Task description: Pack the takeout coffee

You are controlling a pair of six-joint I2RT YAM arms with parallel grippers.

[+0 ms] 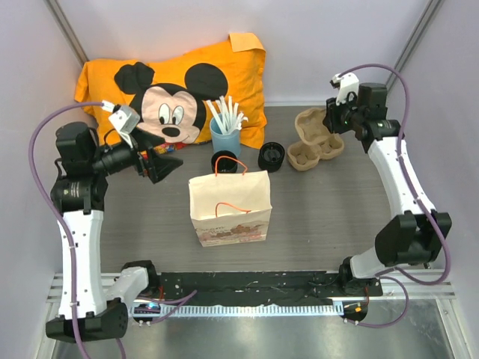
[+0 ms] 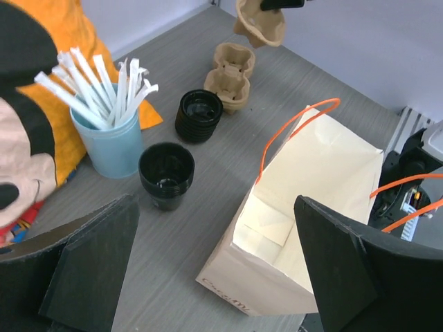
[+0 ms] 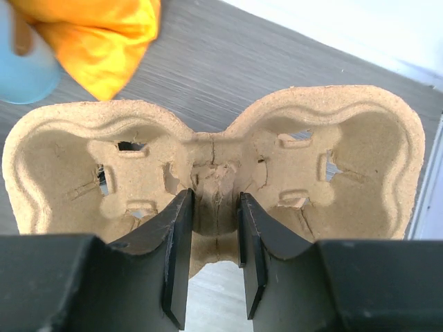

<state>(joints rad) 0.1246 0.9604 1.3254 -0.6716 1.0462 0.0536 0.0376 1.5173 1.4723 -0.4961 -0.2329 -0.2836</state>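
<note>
Coffee is what this turns on, and as best I can judge the takeout coffee (image 1: 272,156) is the ridged black cup standing upright on the table (image 1: 337,209), its long axis vertical. It sits behind the open paper bag (image 1: 228,206) and off toward that bag's right corner, between the blue cup (image 1: 224,138) of white sticks and a pulp cup carrier (image 1: 307,155) lying flat. Another black cup (image 1: 224,162) sits just to its left, close behind the bag's orange handle, and the two are easy to confuse. The left gripper (image 1: 169,170) hangs with its jaws wide apart and nothing in them, aimed across the bag mouth; from there the coffee lies farther right, past that other cup. The right gripper (image 3: 213,207) is nearer to the cup, which lies forward and to the left of it, but its jaws are clamped on the central rib of a second carrier (image 3: 311,131), which looks lifted and tilted off the table. So I'd say the free arm has the longer reach, and the nearer one has its jaws full. The coffee is not yet packed, and the bag stands open to take it.
</note>
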